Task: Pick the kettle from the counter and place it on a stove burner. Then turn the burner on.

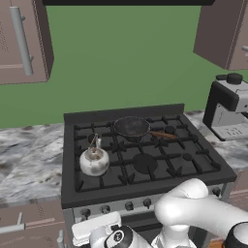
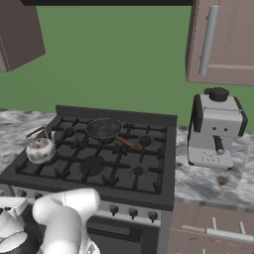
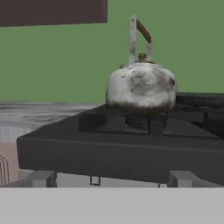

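The marbled counter (image 1: 29,155) runs off to the left of the black gas stove (image 1: 145,191). The kettle (image 1: 94,160) stands upright on the front-left grate, over the stove burner (image 3: 140,120) there, its thin arched handle (image 3: 141,37) pointing straight up. Nothing touches it. Behind and to its right, a dark frying pan (image 1: 131,127) sits on a rear burner, its wooden handle aimed right. Further right, a large round burner cap (image 1: 144,163) lies bare at the stove's middle. On the counter past the stove's right edge stands a grey-and-black coffee machine (image 1: 228,107).

The arm is folded low in front of the stove, its white elbow (image 1: 186,203) bulging at knob height. The hand looks level across the stove's front edge at the kettle, with the gripper (image 3: 111,179) well short of it; the two finger tips (image 3: 41,179) stand spread wide apart, holding nothing.
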Robot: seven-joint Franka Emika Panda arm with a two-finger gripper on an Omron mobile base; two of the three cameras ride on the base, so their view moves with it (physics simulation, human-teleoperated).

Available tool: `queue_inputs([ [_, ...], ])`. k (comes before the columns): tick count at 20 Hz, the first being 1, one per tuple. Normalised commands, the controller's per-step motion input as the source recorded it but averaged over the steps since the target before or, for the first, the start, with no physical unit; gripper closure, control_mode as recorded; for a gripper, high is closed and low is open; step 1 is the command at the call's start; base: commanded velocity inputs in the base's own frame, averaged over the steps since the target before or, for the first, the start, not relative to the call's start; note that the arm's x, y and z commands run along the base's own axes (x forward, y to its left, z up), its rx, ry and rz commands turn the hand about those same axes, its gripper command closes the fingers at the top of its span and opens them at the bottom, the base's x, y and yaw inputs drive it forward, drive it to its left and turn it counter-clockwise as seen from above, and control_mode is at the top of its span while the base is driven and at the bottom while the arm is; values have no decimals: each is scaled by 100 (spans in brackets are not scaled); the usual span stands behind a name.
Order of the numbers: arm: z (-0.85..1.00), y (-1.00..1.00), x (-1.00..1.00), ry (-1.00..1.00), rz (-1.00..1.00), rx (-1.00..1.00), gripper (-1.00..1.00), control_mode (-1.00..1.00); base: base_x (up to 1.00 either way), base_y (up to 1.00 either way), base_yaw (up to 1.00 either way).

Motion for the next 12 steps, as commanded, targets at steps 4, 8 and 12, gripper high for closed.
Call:
queue_inputs([
  [4,-41,9,17,3,0,0,-100,-100,0,0,0],
  [8,-38,1,9,3,0,-1,-100,-100,0,0,0],
  [12,-28,0,9,1,0,0,-100,-100,0,0,0],
])
